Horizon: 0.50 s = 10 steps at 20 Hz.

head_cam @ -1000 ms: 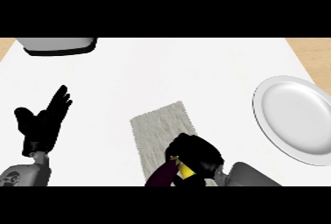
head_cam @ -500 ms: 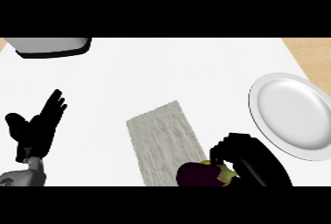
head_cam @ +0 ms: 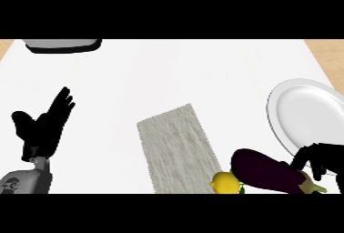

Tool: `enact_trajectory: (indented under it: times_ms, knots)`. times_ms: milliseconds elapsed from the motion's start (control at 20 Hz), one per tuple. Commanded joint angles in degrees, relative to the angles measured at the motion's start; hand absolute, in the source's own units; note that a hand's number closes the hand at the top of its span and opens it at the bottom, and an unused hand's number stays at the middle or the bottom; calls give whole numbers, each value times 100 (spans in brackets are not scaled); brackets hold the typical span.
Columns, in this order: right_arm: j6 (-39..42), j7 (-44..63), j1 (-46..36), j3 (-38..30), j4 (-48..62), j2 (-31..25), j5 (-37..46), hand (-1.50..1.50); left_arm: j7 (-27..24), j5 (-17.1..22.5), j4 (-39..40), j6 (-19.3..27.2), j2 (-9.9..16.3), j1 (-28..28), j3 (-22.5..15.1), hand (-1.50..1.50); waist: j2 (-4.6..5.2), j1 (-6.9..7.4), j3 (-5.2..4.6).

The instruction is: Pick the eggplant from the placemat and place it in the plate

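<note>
One white counter [head_cam: 168, 73] bears placemat [head_cam: 178, 150], plate [head_cam: 306, 113]; right hand [head_cam: 322, 159] fingers curl round eggplant [head_cam: 265, 170].

Black robot hand [head_cam: 42, 129], grey forearm [head_cam: 25, 179].

The placemat [head_cam: 178, 148] is a grey woven cloth with a rough, mottled, matt face, lying on a smooth, matt white counter [head_cam: 174, 73] whose edges show pale wood grain. The plate [head_cam: 306, 116] is smooth, glossy white with a soft sheen towards its rim, while the eggplant [head_cam: 263, 170] has a dark purple, smooth, faintly shiny skin beside a smooth yellow lemon [head_cam: 225, 182]. Both the left hand [head_cam: 42, 129] and the right hand [head_cam: 322, 159] are matt black.
</note>
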Motion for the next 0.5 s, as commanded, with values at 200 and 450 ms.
enact_trajectory:
  times_ms: [200,450]
  knots:
    - [435,-1295,440,-1959,1243,-224,-2066,150,270,-131,-91,-10,-134,-284,-193,0,38,205,0]
    - [1003,-2494,10,-2378,3094,91,-2376,150,-58,-246,31,-32,-211,-60,-210,0,52,317,2]
